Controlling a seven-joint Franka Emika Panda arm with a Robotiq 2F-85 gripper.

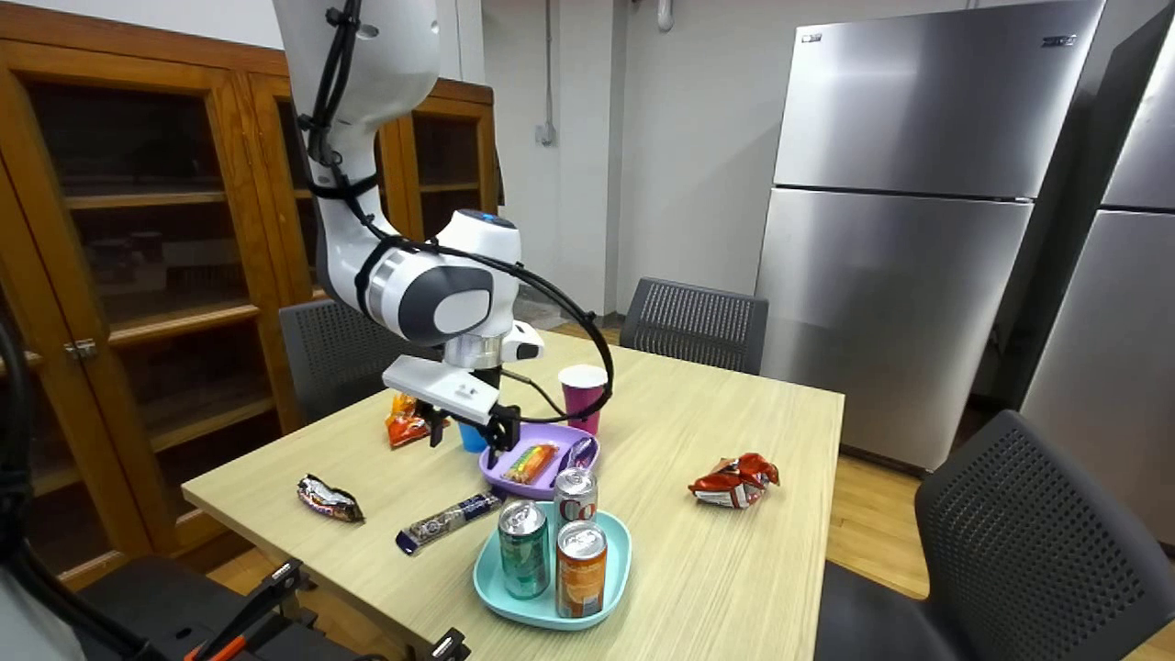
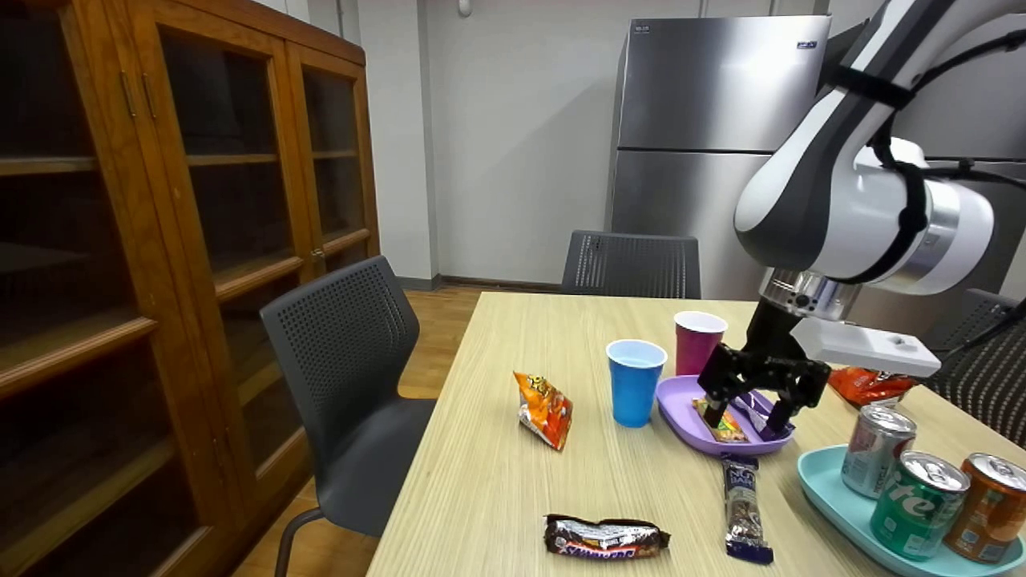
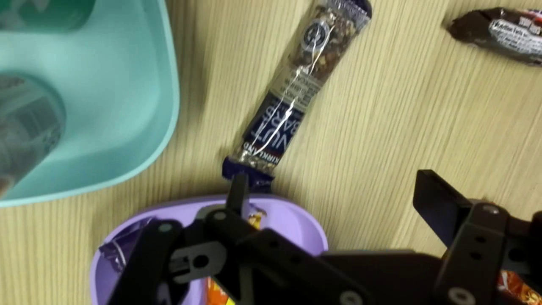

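My gripper [image 3: 333,184] is open and empty, its fingers wide apart above the table. It also shows in both exterior views [image 1: 466,444] [image 2: 744,420], over or near a purple plate [image 2: 681,394]. The plate [image 3: 298,218] holds an orange-yellow snack pack [image 1: 531,464] and a dark purple wrapped snack [image 1: 576,453]. A nut bar [image 3: 292,84] in clear and dark blue wrapping lies on the table, its blue end close to the plate's rim [image 1: 496,475]. In the wrist view one fingertip overlaps that end; contact cannot be told. A blue cup [image 2: 636,385] stands beside the plate.
A teal tray [image 1: 494,588] holds a green can [image 1: 524,551], an orange can [image 1: 581,571] and a silver can [image 1: 576,496]. A magenta cup [image 2: 697,344], an orange snack bag [image 2: 547,409], a Snickers bar [image 2: 607,538] and a red bag [image 1: 734,480] are on the table. Chairs surround it.
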